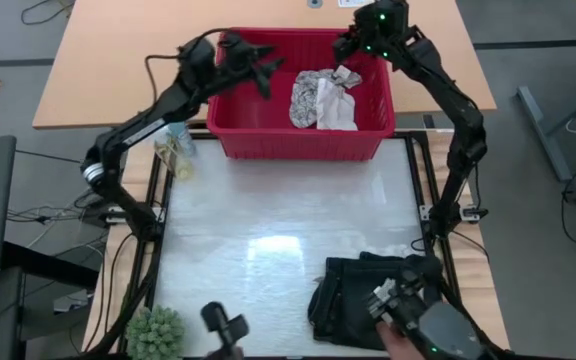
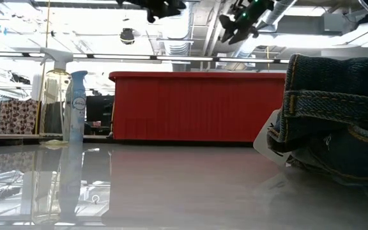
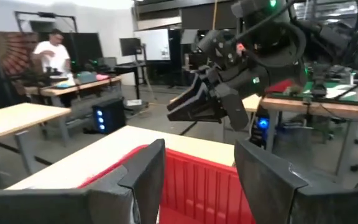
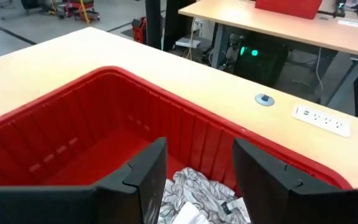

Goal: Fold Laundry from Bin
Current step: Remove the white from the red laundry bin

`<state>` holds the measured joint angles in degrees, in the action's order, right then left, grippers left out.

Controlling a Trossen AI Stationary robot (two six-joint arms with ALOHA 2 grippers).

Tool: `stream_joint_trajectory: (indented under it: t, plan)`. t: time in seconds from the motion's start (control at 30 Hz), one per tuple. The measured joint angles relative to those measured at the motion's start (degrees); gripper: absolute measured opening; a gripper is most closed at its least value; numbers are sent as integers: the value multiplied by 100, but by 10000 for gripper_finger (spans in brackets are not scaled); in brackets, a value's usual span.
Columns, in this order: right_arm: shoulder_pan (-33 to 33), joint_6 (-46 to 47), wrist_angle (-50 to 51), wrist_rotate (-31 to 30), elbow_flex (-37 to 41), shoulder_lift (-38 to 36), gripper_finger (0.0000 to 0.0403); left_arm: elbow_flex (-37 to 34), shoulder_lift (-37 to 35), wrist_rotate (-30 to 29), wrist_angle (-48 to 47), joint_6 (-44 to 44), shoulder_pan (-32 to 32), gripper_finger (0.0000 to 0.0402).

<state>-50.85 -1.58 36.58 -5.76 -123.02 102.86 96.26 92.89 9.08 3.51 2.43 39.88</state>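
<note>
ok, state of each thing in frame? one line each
Bin: upright at the table's far edge, holding cloth.
Leaf-patterned cloth: crumpled in the bin's right half.
Dark garment: folded on the table's near right.
Spray bottle: upright, left of the bin.
Left tool: open, empty, over the bin.
Right tool: open, empty, over the bin.

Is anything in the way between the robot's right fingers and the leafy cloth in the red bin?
Nothing visible. The right gripper hangs open right above the leaf-patterned cloth inside the bin, with only air between them.
</note>
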Motion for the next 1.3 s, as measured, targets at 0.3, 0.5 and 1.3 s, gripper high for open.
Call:
stream_joint_trajectory:
  t: [0.3,0.5,1.3]
  plan:
    - [-30,-4,240,-15,6,-103,205,296,572,118,-226,-44,-53,184]
    - [-33,-39,372,-22,9,-98,205,294,654,-120,-28,165,-144,184]
    - [-32,-284,956,-53,50,-90,205,332,1461,-143,892,362,31,184]
